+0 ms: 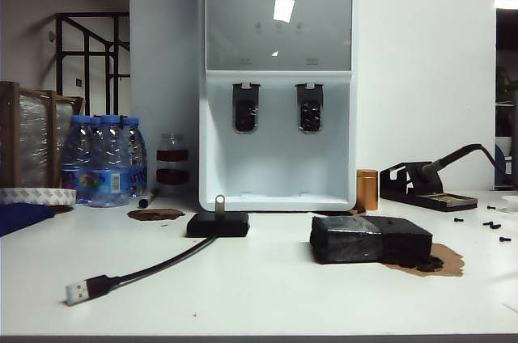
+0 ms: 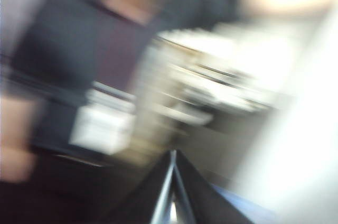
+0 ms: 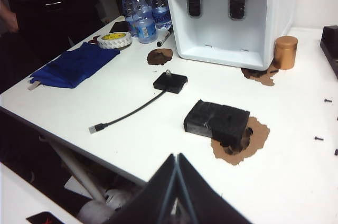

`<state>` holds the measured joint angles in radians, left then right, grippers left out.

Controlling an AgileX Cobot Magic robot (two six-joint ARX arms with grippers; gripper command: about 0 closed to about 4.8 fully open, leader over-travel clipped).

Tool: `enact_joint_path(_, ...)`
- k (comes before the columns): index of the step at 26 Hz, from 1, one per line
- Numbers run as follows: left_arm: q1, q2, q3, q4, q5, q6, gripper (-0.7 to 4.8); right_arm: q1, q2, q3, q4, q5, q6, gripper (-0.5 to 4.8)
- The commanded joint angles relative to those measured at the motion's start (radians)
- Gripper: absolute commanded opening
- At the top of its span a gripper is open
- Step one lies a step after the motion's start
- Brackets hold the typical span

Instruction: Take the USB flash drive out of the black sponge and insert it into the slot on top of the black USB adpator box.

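The silvery USB flash drive (image 1: 219,201) (image 3: 168,73) stands upright on top of the flat black USB adpator box (image 1: 218,224) (image 3: 170,82). The slot under it does not show. The box's cable runs to a silver plug (image 1: 77,292) (image 3: 96,128). The black sponge (image 1: 370,239) (image 3: 217,119) lies to the right on a brown patch, with nothing sticking out of it. My right gripper (image 3: 176,156) is shut and empty, high above the table's near edge and well back from both. My left gripper (image 2: 173,152) shows in a heavily blurred view with its fingers meeting, pointing away from the table. Neither gripper appears in the exterior view.
A white water dispenser (image 1: 278,84) stands behind the box. Water bottles (image 1: 104,161), a tape roll (image 3: 114,39) and a blue cloth (image 3: 74,64) lie on the left. A copper can (image 1: 367,189), a soldering stand (image 1: 425,185) and small screws (image 1: 494,226) sit on the right. A blurred person (image 2: 79,60) fills the left wrist view.
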<state>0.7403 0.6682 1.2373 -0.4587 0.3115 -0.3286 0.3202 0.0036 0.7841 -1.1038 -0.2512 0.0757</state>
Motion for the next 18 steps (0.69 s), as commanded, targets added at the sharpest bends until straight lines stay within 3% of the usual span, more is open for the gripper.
enact_joint_path(1, -0.305, 0.019, 0.003, -0.027, 0.134, -0.114, -0.04, -0.002, 0.0, 0.002, 0.187, -0.002, 0.003, -0.01)
enact_joint_path(2, -0.381, 0.025, 0.002, -0.043, 0.092, -0.114, -0.04, -0.002, 0.0, 0.002, 0.222, -0.003, 0.003, -0.01)
enact_joint_path(4, -0.671, 0.027, -0.036, -0.054, -0.081, -0.111, -0.04, -0.002, 0.0, 0.002, 0.271, -0.003, 0.003, -0.01)
enact_joint_path(5, -0.867, 0.032, -0.089, -0.033, -0.216, -0.059, -0.04, -0.002, 0.0, 0.002, 0.286, -0.003, 0.003, -0.01)
enact_joint_path(9, -1.236, 0.02, -0.242, 0.062, -0.579, 0.201, -0.04, -0.003, 0.0, 0.002, 0.303, 0.006, -0.002, -0.02)
enact_joint_path(11, -1.366, -0.011, -0.333, 0.164, -0.75, 0.287, -0.04, -0.003, 0.0, 0.002, 0.315, 0.001, -0.002, -0.01)
enact_joint_path(13, -1.503, -0.094, -0.473, 0.317, -0.834, 0.322, -0.04, -0.004, 0.0, 0.002, 0.329, 0.007, -0.08, -0.01)
enact_joint_path(15, -1.546, -0.17, -0.566, 0.339, -0.846, 0.349, -0.04, -0.004, 0.0, 0.002, 0.37, 0.005, -0.144, -0.01)
enact_joint_path(18, -1.527, -0.252, -0.721, 0.339, -0.851, 0.393, -0.04, -0.004, 0.0, 0.002, 0.429, 0.005, -0.143, -0.01)
